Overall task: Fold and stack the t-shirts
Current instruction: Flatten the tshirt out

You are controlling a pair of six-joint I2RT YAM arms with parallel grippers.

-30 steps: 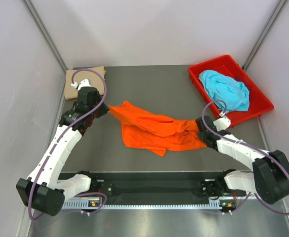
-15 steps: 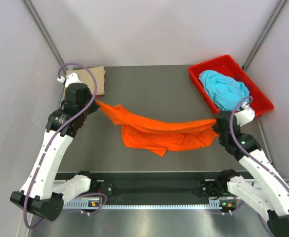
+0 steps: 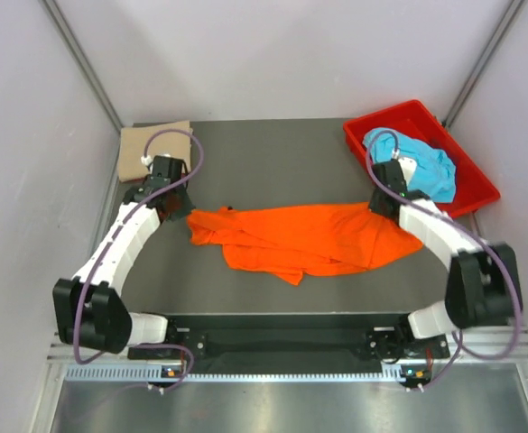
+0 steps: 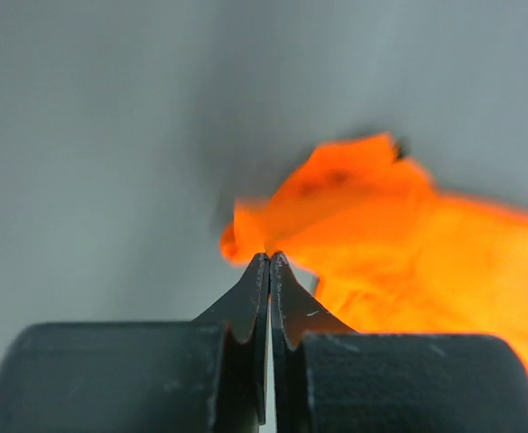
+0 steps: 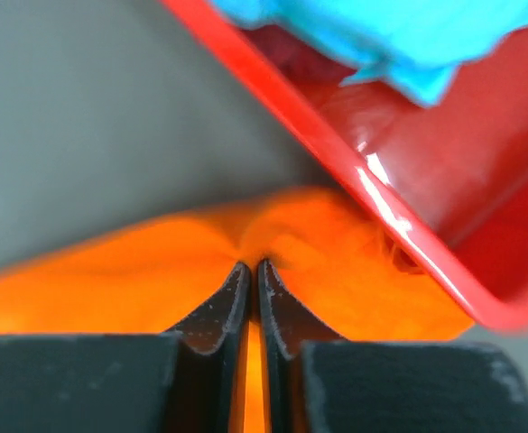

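Observation:
The orange t-shirt (image 3: 304, 237) lies spread wide across the middle of the table. My left gripper (image 3: 185, 210) is shut on its left end, seen in the left wrist view (image 4: 270, 257) with orange cloth (image 4: 399, 234) at the tips. My right gripper (image 3: 378, 206) is shut on its right end, seen in the right wrist view (image 5: 253, 264) with orange cloth (image 5: 155, 262) around the tips. The turquoise t-shirt (image 3: 419, 164) is crumpled in the red bin (image 3: 469, 197). The tan t-shirt (image 3: 146, 144) lies folded at the back left.
The red bin's wall (image 5: 372, 171) runs close by my right gripper. Grey side walls close in the table left and right. The arm bases and a rail sit along the near edge.
The right gripper moved toward the back of the table with its shirt end. The orange t-shirt went from a hanging, stretched band to lying flat and wide on the table.

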